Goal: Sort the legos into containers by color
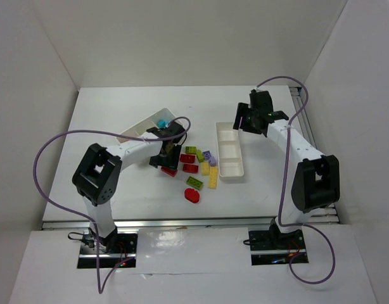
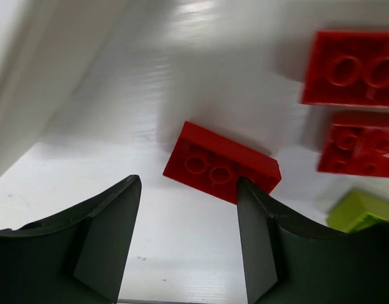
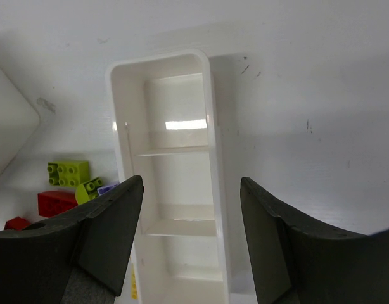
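Loose legos lie mid-table between the two containers: red bricks point(image 1: 189, 163), lime green ones point(image 1: 194, 182), yellow ones point(image 1: 213, 177), a lilac one point(image 1: 208, 155) and a flat red oval point(image 1: 192, 196). The wider tray point(image 1: 140, 128) at the left holds a teal brick point(image 1: 161, 121). My left gripper point(image 1: 166, 159) hangs low and open over a tilted red brick point(image 2: 221, 170). Its right fingertip point(image 2: 245, 190) meets the brick's near edge, and nothing is between the jaws. My right gripper point(image 3: 191, 183) stands open above the narrow tray point(image 3: 175, 101), whose compartments look empty.
Two more red bricks point(image 2: 353, 68) and a green one point(image 2: 362, 210) lie right of the left gripper point(image 2: 188, 183). The wider tray's wall point(image 2: 30, 76) rises close on its left. Green point(image 3: 68, 172) and red point(image 3: 55, 202) bricks sit left of the narrow tray point(image 1: 230, 152).
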